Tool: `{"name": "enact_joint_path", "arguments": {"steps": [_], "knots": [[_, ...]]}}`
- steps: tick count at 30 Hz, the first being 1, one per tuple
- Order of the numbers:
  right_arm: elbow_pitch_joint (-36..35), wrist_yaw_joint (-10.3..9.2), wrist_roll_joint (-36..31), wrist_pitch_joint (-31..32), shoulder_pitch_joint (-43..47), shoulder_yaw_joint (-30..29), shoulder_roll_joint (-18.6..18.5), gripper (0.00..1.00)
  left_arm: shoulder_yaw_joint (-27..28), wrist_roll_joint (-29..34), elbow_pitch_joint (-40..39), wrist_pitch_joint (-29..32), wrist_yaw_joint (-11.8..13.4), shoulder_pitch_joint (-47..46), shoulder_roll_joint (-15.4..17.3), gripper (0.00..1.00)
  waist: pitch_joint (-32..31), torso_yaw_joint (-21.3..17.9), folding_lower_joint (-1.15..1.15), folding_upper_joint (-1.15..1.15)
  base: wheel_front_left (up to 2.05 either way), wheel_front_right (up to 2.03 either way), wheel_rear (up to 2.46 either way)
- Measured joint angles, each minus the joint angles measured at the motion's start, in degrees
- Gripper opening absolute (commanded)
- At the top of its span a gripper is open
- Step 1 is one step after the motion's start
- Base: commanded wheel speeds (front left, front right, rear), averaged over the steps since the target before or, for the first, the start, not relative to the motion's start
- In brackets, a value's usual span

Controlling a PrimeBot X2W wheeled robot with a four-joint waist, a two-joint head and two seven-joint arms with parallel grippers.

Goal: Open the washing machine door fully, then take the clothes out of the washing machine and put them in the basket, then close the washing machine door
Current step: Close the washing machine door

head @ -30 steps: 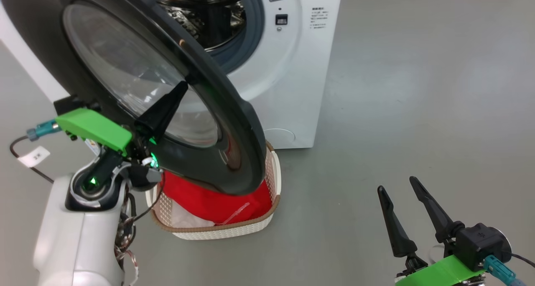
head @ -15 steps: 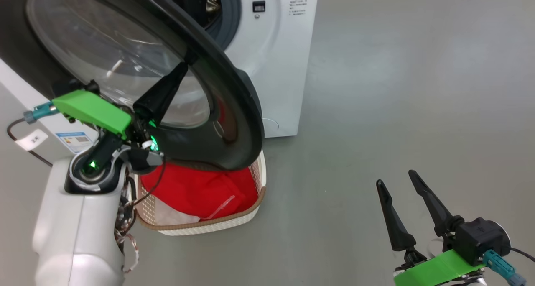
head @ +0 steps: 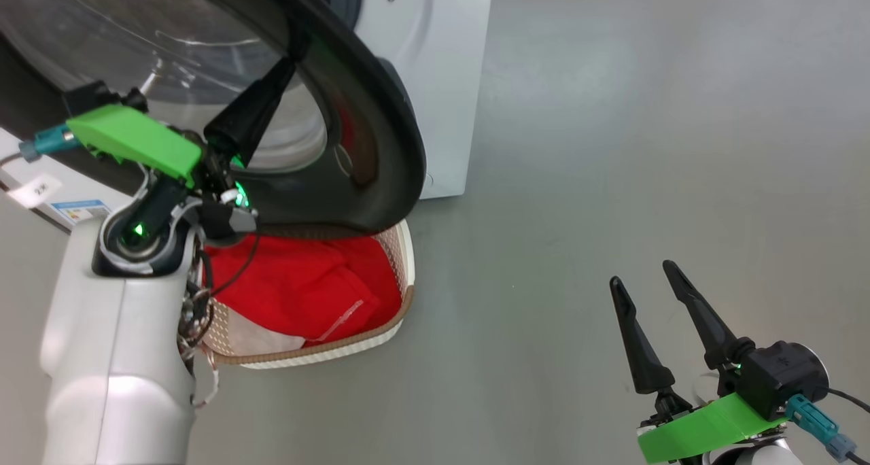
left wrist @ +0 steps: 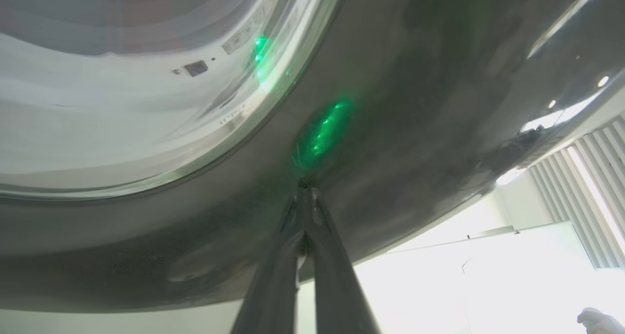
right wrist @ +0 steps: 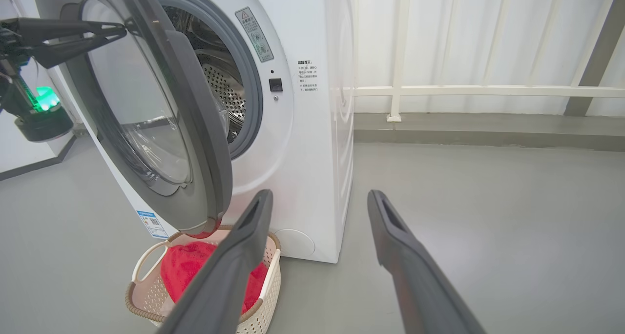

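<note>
The washing machine door [head: 380,132] stands partly swung out from the white washing machine [head: 442,77]. My left gripper [head: 289,67] is shut, its joined tips [left wrist: 306,185] pressed on the door's glossy black rim beside the glass window [left wrist: 122,104]; it holds nothing. From the right wrist view the door [right wrist: 195,143] hangs ajar before the steel drum [right wrist: 219,85], with the left gripper [right wrist: 117,31] on its outer face. The red clothes [head: 299,281] lie in the basket [head: 401,261] on the floor under the door. Low right, my right gripper [head: 642,274] is open and empty.
Grey floor [head: 612,145] stretches to the right of the machine. A white railing [right wrist: 395,55] and pale curtains close off the back. The basket [right wrist: 146,256] sits right against the machine's front foot, under the door's swing. A blue label [head: 78,211] is low on the machine.
The head camera has turned, shifting the scene up and left. The door has swung nearer the machine with my shut left gripper against it. The right gripper stays open.
</note>
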Motion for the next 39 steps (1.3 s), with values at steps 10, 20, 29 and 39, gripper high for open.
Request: {"name": "enact_joint_path", "arguments": {"steps": [10, 20, 29, 39], "knots": [[0.31, 0.0, -0.01, -0.08, -0.25, 0.96, -0.01, 1.0, -0.34, 0.91, 2.36, -0.2, -0.59, -3.31, 0.02, 0.0, 2.03, -1.31, 0.0, 0.0, 0.0, 0.0, 0.0], [0.49, 0.0, -0.09, -0.3, -1.12, 1.46, -0.01, 1.0, -0.15, 0.92, 5.12, -0.76, -1.59, -5.86, 0.3, 0.0, 3.19, -3.03, 0.0, 0.0, 0.0, 0.0, 0.0], [0.47, 0.0, -0.49, -0.3, -1.16, 1.64, -0.01, 1.0, 0.21, 0.93, 6.34, -1.26, -2.18, -8.17, 0.65, 0.0, 4.56, -4.12, 0.0, 0.0, 0.0, 0.0, 0.0], [0.63, 0.0, -0.49, -0.3, -2.29, 2.07, -0.01, 1.0, 0.64, 1.19, 6.73, -1.77, -2.57, -9.43, 1.0, 0.0, 5.62, -5.18, 0.0, 0.0, 0.0, 0.0, 0.0]]}}
